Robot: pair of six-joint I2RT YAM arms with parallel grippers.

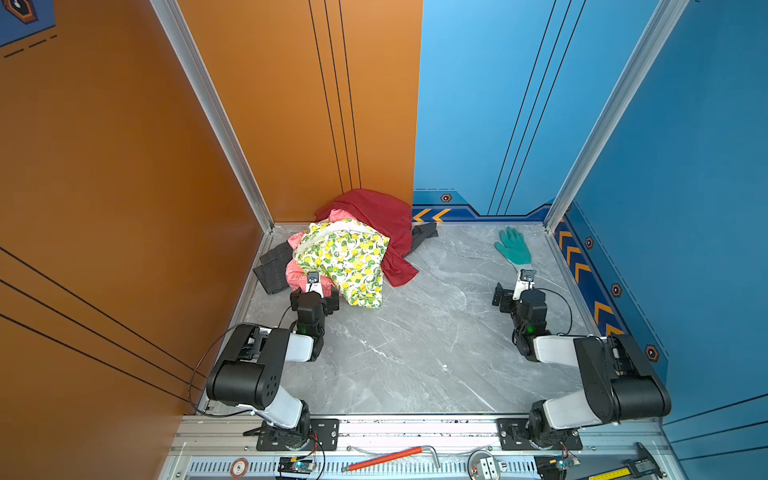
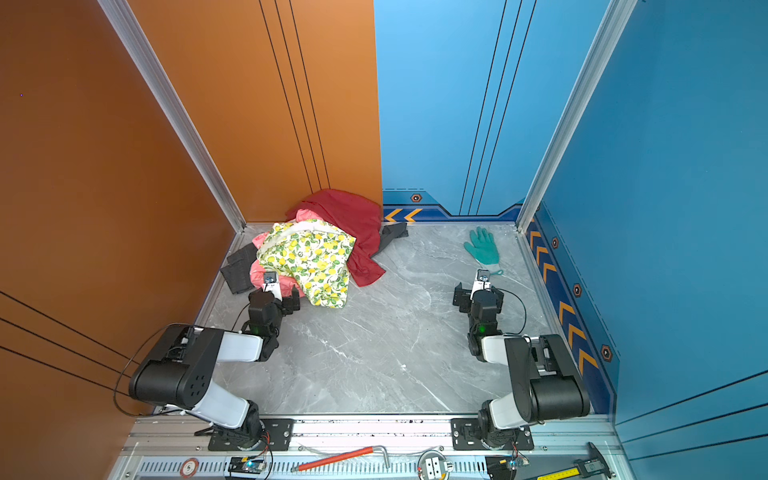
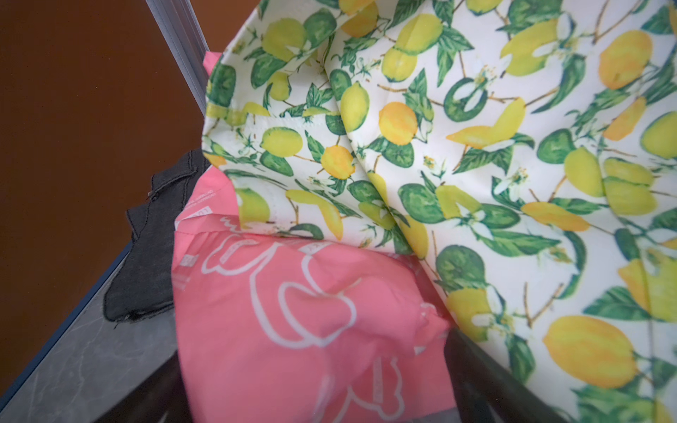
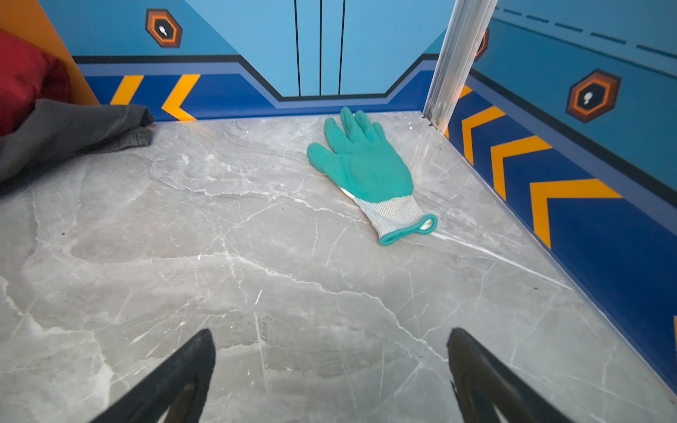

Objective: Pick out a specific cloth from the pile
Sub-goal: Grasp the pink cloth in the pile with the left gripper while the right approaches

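Cloth at near-left edge of pile, coral fold poking from under lemon-print fabric. Left gripper gaping, fold between its jaws, nothing pinched yet. Clamp coral only (lemon hem lies just beside), then draw nearward, low. Right gripper spread, empty, well right.

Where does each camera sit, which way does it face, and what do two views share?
Top views: high at the front, looking down on table, pile, left arm, right arm.
Left wrist: on the left arm, close on the cloth inside the open left pincer.
Right wrist: on the right arm, facing the glove past the open right pincer.
Shared: top views show the glove too.
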